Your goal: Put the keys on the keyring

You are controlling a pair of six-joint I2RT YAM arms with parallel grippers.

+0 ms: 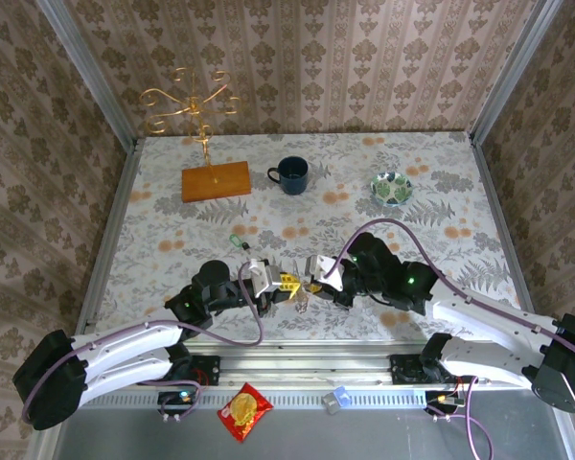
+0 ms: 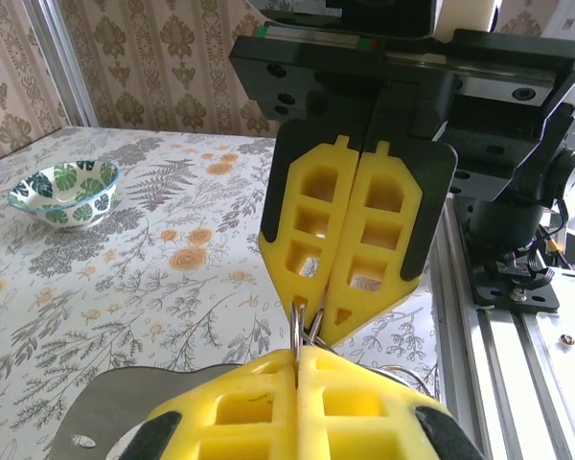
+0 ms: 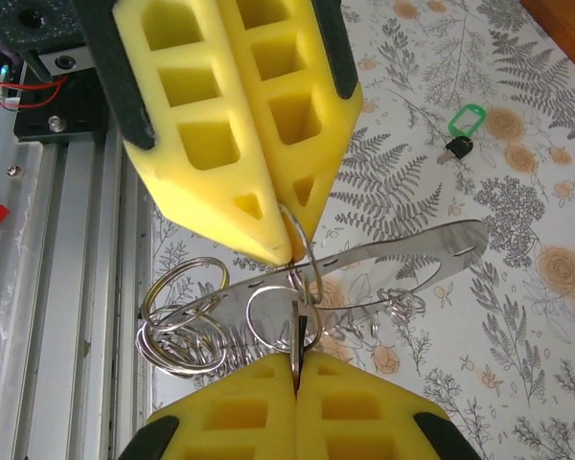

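Observation:
Just above the table's near edge my two grippers meet tip to tip. The left gripper (image 1: 292,284) (image 2: 298,356) (image 3: 286,251) is shut on a ring of the keyring (image 3: 297,273), whose flat grey strap (image 3: 412,251) (image 2: 125,402) trails off to the side. The right gripper (image 1: 313,281) (image 3: 295,362) (image 2: 311,321) is shut on a thin metal ring seen edge-on, linked into the same bunch. Several more loose rings (image 3: 177,326) hang beside it. The green-headed key (image 3: 466,119) (image 1: 235,240) lies on the table behind the grippers, held by nothing, with a small dark key (image 3: 455,147) next to it.
A dark mug (image 1: 291,174), a leaf-patterned bowl (image 1: 391,188) (image 2: 65,190) and a gold wire stand (image 1: 194,105) on a wooden base (image 1: 216,180) stand at the back. The aluminium rail (image 3: 67,287) runs just below the grippers. A red packet (image 1: 244,412) lies in front of it.

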